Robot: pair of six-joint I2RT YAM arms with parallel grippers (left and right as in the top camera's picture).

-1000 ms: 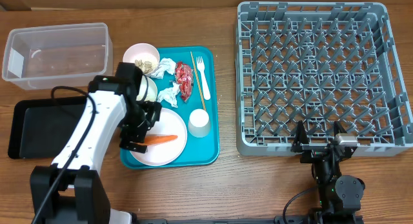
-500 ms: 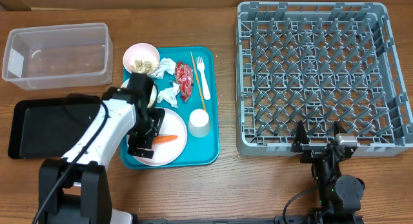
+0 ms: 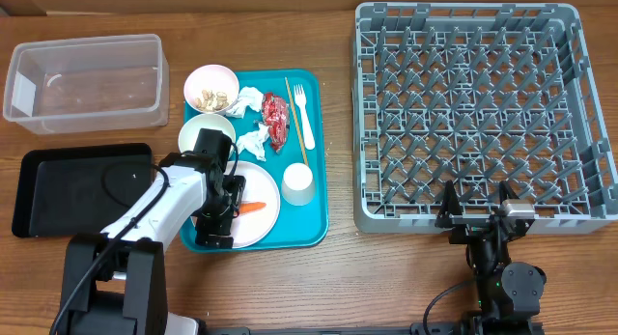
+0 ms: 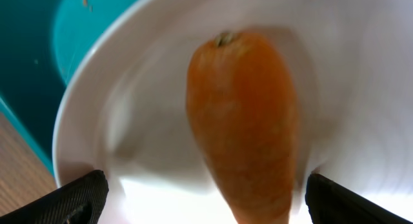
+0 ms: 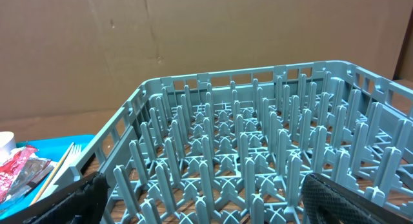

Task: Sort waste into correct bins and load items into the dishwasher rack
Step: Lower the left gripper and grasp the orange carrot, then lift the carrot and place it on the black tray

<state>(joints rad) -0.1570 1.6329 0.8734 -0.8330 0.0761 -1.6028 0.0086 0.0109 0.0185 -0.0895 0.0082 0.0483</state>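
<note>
Orange carrot (image 4: 248, 130) lies on the white plate (image 4: 122, 121) at the robot's end of the teal tray (image 3: 317, 219). The left fingers (image 4: 74, 198) are spread wide on either side of it, low over the plate, not pinching it. The right fingers (image 5: 64, 201) are also spread wide and hold nothing, well above the surface (image 3: 386, 277), just in front of the grey rack (image 5: 258, 153).
</note>
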